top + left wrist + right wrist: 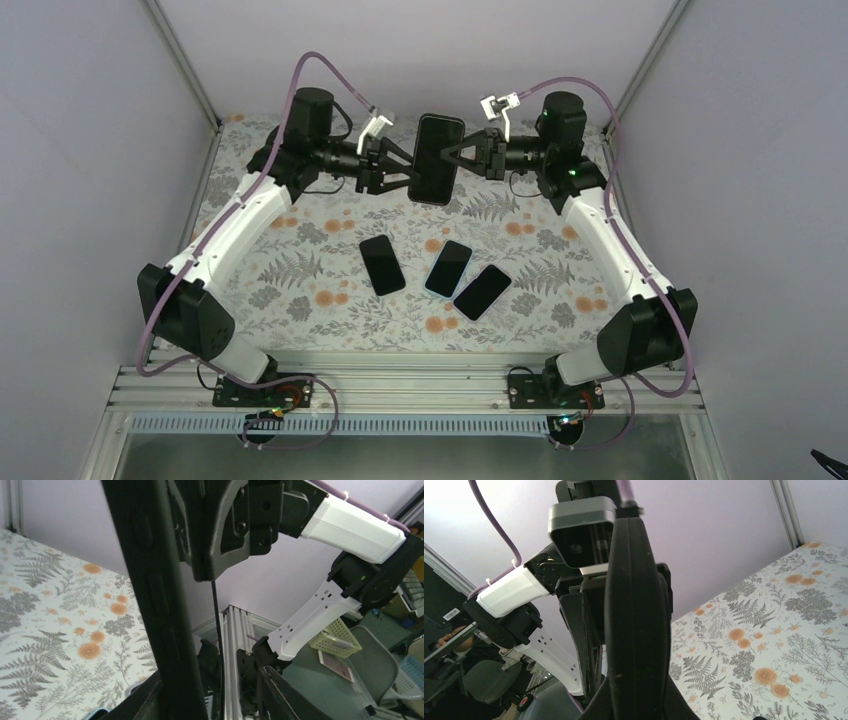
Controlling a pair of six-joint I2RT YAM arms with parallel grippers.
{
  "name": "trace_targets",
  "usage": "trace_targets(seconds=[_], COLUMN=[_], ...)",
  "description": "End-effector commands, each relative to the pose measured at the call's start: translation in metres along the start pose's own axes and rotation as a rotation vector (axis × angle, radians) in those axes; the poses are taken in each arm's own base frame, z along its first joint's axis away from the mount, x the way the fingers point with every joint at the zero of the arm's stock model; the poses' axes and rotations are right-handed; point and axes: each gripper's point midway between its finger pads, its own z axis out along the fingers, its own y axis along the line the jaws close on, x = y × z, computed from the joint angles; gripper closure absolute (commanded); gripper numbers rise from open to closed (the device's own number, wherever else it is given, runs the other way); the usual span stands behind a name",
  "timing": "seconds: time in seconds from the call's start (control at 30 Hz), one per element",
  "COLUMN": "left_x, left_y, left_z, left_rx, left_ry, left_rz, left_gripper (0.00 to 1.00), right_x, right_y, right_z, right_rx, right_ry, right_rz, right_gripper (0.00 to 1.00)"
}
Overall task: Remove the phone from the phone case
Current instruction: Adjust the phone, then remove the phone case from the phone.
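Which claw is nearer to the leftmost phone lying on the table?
Left. The left claw is open beside the raised cased phone just beyond that leftmost phone; the right claw grips its opposite edge, farther right.

The table, covered in a fern-and-orange-flower print, carries three dark phones lying flat just below the frame's centre: the left phone slightly apart, the middle phone and right phone nearly touching.

By the far edge, the cased phone is hanging between left gripper and right gripper; three phones are lying mid-table.
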Motion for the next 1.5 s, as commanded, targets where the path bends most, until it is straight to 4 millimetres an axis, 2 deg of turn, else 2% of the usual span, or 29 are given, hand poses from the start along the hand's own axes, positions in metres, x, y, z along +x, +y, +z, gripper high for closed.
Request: trace_targets(seconds=[0.0, 0.13, 0.3, 0.8, 1.17, 1.47], left_x=[-0.009, 0.002, 0.005, 0.013, 0.019, 0.023], left_y=[-0.016, -0.022, -0.027, -0.026, -0.022, -0.009], left_z=[-0.016, -0.017, -0.019, -0.015, -0.002, 0.002], left_rx=[0.041, 0.064, 0.066, 0.066, 0.073, 0.025], left_ry=[-0.030, -0.027, -0.030, -0.039, -0.026, -0.024], left_rz=[0.095, 0.098, 0.110, 0.072, 0.029, -0.004], left_gripper=[0.53, 0.53, 0.52, 0.53, 0.54, 0.59], right_x=[-0.015, -0.015, -0.013, -0.014, -0.014, -0.014], right_y=[0.023, 0.030, 0.029, 0.008, 0.011, 0.017], right_z=[-0.007, -0.010, -0.011, -0.019, -0.021, -0.022], right_rx=[-0.084, -0.123, -0.140, -0.089, -0.085, -0.093], right_ry=[-0.002, 0.000, -0.006, -0.068, -0.074, -0.069], right_rz=[-0.041, -0.035, 0.043, 0.227, 0.203, 0.179], right_gripper=[0.96, 0.96, 0.96, 0.96, 0.96, 0.96])
